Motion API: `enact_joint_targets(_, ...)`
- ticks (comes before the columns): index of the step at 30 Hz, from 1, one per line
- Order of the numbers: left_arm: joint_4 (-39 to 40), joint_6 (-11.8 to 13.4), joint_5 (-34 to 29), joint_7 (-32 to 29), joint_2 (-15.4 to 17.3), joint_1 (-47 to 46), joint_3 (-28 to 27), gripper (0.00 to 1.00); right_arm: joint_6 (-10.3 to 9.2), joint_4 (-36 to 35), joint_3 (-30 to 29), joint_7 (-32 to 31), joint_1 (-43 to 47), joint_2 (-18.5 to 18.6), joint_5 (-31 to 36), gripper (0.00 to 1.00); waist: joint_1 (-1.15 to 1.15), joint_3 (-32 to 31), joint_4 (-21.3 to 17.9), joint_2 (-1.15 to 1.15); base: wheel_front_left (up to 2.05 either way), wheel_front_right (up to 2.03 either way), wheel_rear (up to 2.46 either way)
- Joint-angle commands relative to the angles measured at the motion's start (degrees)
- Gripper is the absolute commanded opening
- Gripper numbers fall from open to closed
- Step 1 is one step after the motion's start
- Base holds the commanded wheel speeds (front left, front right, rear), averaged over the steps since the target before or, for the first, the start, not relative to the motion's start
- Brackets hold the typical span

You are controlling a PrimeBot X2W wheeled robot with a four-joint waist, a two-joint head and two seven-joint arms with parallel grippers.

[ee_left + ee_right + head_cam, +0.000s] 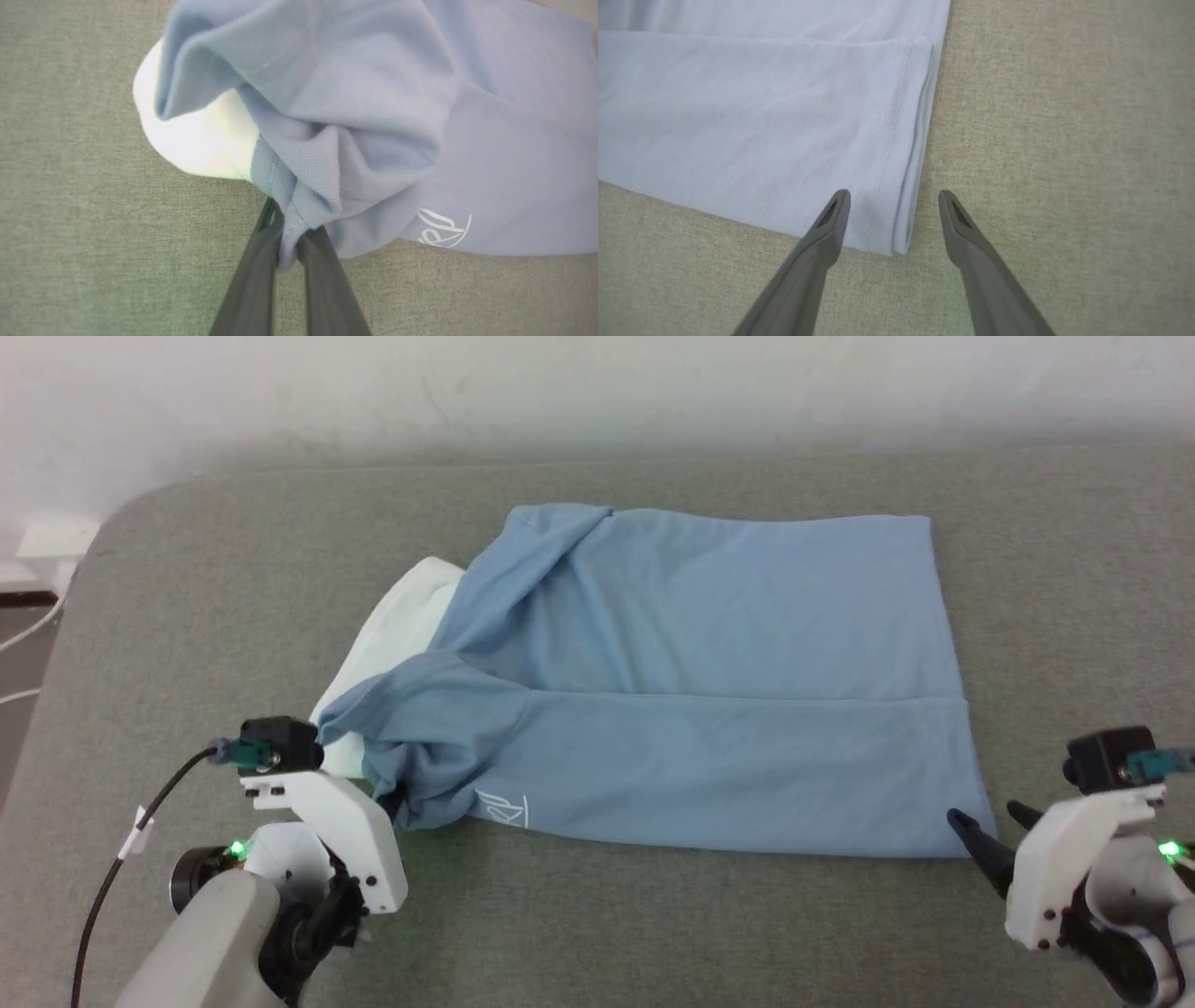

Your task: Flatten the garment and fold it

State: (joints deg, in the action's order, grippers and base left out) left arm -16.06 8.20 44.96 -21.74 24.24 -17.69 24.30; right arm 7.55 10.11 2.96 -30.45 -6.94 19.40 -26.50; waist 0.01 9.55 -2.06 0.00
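The light blue garment (pixel 709 681) lies on the grey-green table, its near long side folded over and its white collar part (pixel 387 635) showing at the left. A small white script logo (pixel 441 228) sits near the front edge. My left gripper (pixel 289 228) is shut on a bunched fold of the garment (pixel 373 116) at its near left corner. My right gripper (pixel 894 198) stands open, its fingers astride the hem corner of the garment (pixel 784 121) at the near right, one finger over the cloth and one over the table. In the head view the right gripper (pixel 990 821) sits at that corner.
The grey-green fabric table (pixel 653 924) has a rounded far-left corner, with a pale wall (pixel 597 392) behind it. A black cable (pixel 121 859) trails from my left wrist. Bare table surface stretches in front of the garment between the arms.
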Motion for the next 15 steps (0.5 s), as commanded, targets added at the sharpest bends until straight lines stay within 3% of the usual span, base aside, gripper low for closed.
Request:
enact_joint_targets(1,0.6,0.3,-0.6,0.2,0.1,0.6,-0.1,0.0,-0.06,0.6,0.3,-0.2,-1.4,0.1,-0.6,1.0,-0.01,0.7,0.6,0.0,0.0,0.0,0.0)
enact_joint_targets(10,3.4,1.0,-0.7,-0.1,0.4,1.2,0.3,0.0,-0.06,14.7,7.0,-7.8,-8.5,-0.6,-6.8,1.0,-0.01,1.8,1.5,0.0,0.0,0.0,0.0)
enact_joint_targets(11,3.4,0.9,-0.7,-0.2,0.4,1.3,0.4,0.0,-0.06,15.9,7.8,-8.8,-8.7,-0.7,-7.7,0.89,-0.01,1.8,1.5,0.0,0.0,0.0,0.0)
enact_joint_targets(12,3.4,0.9,-0.6,-0.1,0.4,1.5,0.4,0.0,-0.06,16.9,8.5,-9.9,-8.8,-0.8,-8.8,0.28,-0.01,1.8,1.5,0.0,0.0,0.0,0.0)
enact_joint_targets(13,3.3,0.9,-0.5,-0.1,0.4,1.7,0.5,0.0,-0.06,17.7,9.1,-10.7,-9.0,-0.8,-9.6,0.0,-0.01,1.7,1.4,0.0,0.0,0.0,0.0)
enact_joint_targets(15,3.3,0.4,0.4,-0.8,0.3,2.4,0.6,0.0,-0.06,18.1,10.1,-11.1,-9.2,-0.6,-11.0,0.0,-0.01,1.2,1.4,0.0,0.0,0.0,0.0)
